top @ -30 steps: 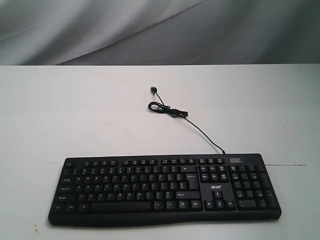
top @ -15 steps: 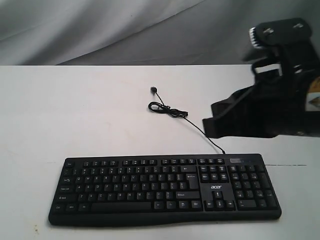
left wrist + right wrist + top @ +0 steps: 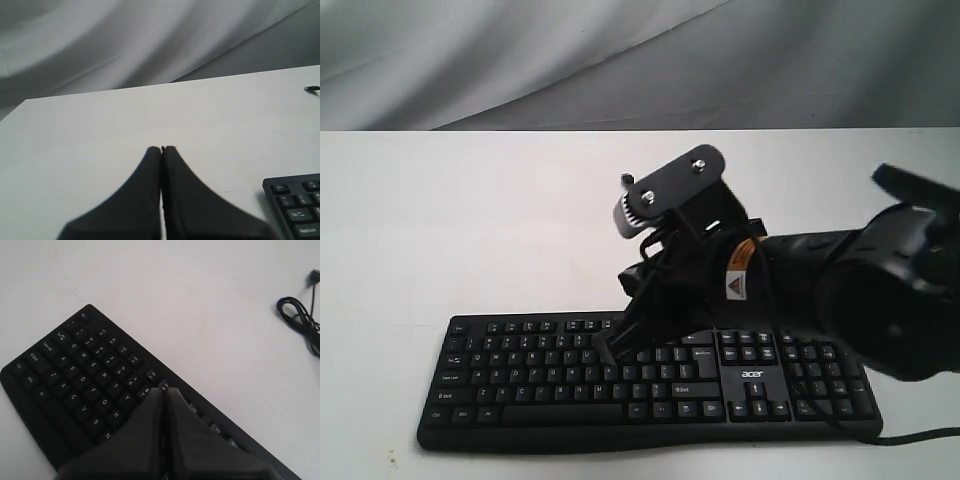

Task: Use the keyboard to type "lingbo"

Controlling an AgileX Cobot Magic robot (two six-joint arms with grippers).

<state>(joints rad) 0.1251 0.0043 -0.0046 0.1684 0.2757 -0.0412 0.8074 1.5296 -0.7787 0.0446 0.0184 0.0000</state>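
The black keyboard point(image 3: 550, 385) with white legends and an "acer" logo lies near the front of the white table. My right gripper point(image 3: 605, 352) reaches in from the right, shut and empty, its tip over the middle letter keys. In the right wrist view the shut fingertips point(image 3: 165, 390) hover above the keyboard point(image 3: 75, 375) around the number row near 7 and 8. My left gripper point(image 3: 161, 149) is shut with nothing in it, above bare table; a corner of the keyboard point(image 3: 297, 205) shows beside it. The left arm is out of the exterior view.
The keyboard's thin black cable point(image 3: 300, 322) lies coiled on the table behind the keyboard, its plug point(image 3: 311, 88) at the end. The right arm point(image 3: 860, 290) hides the cable and part of the keys in the exterior view. A grey cloth backdrop point(image 3: 620, 60) hangs behind.
The right arm has swung in from the right edge and down over the keyboard's middle. One second ago it was at the upper right of the exterior view.
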